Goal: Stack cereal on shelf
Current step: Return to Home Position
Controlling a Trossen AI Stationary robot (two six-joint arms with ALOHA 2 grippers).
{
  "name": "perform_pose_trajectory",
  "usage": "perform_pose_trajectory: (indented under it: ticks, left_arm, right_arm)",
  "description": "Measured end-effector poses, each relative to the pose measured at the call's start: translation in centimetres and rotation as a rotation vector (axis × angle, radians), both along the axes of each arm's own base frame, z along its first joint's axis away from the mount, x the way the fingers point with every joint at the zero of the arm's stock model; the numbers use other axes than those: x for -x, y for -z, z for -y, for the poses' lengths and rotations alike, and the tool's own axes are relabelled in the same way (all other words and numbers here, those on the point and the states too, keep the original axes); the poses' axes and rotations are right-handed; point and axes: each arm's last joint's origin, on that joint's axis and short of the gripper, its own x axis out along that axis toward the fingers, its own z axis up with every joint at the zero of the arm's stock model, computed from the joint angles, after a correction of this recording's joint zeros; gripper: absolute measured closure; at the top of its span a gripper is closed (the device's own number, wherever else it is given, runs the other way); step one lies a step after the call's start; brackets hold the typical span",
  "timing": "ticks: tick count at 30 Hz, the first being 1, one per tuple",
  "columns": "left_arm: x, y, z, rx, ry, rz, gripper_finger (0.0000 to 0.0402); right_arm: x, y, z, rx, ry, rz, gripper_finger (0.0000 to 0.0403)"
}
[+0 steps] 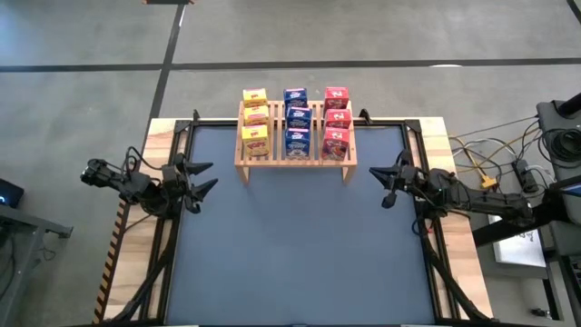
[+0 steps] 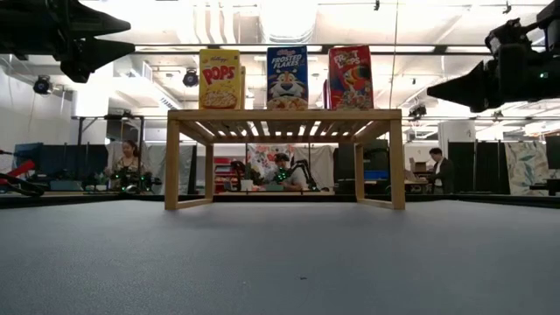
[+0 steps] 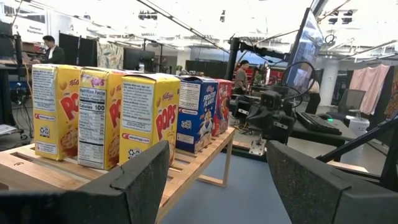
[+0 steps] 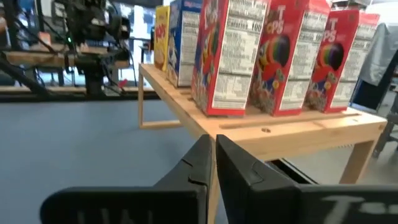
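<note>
Fingers (image 3: 144,180) of left gripper (image 1: 205,177) standing wide apart, holding nothing; right gripper (image 4: 213,144) fingers pressing together, empty.
All 9 cereal boxes (image 1: 297,118) are standing on the shelf (image 1: 295,162), between both sets of fingers and just beyond them: 3 yellow nearest the left fingers, 3 blue mid, 3 red nearest the right fingers.

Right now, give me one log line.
shelf: three Pops boxes, three Frosted Flakes boxes, three Froot Loops boxes | left gripper: open, table left edge | right gripper: shut, right edge
</note>
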Motion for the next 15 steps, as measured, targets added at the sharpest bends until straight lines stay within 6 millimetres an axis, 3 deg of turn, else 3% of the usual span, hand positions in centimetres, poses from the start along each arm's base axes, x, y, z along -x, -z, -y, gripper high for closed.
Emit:
perform_pose_trajectory:
  ticks: [15]
  left_arm:
    - [0.0, 0.0, 0.0, 0.0, 0.0, 0.0, 0.0148]
  right_arm:
    - [-0.6, 0.89, 0.16, 0.016, 0.018, -0.117, 0.0394]
